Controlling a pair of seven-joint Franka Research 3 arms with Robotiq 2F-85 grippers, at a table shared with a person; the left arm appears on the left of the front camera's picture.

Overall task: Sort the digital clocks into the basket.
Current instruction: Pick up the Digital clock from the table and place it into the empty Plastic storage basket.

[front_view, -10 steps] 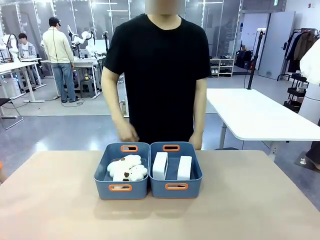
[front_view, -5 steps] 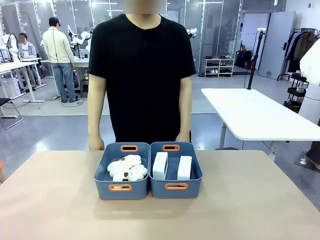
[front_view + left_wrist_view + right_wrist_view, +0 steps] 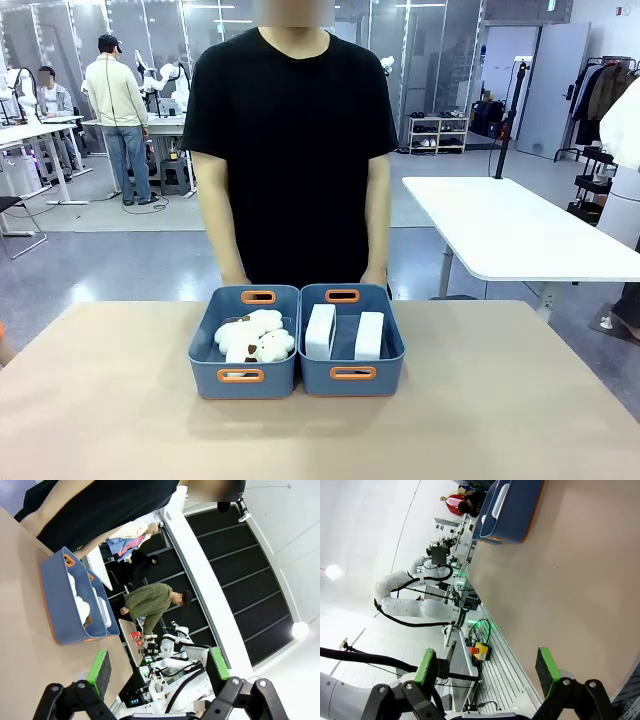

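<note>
Fingers first: looking at the left wrist view, the left gripper (image 3: 157,672) has its green pads (image 3: 98,671) spread wide at the bottom of the frame, nothing between them. Upper left of that frame, the two slate-blue bins stand side by side on the tan table (image 3: 25,645), seen end-on and tilted; the nearer bin (image 3: 62,602) shows white fluffy shapes over its rim, and the basket (image 3: 104,614) sits just behind it, touching. The person's black shirt (image 3: 100,505) fills the top left.

Over to the right wrist view: the right gripper (image 3: 487,672) is spread just as wide along the bottom edge, jaws holding nothing, bare table (image 3: 580,590) beyond. Top centre of the frame, a blue bin (image 3: 512,507) with an orange edge sits well apart from the fingers; which of the two bins it is, I cannot tell.

Now the front view: dead centre, the two bins sit touching. The left bin (image 3: 245,385) holds the fluffy white toys (image 3: 253,337). The basket (image 3: 352,385) on the right holds both digital clocks (image 3: 320,331), standing on edge side by side, the second one (image 3: 369,335) to the right with a gap between them. The person stands right behind the bins at the far edge, arms down, hands low behind the bins' far rims.
</note>
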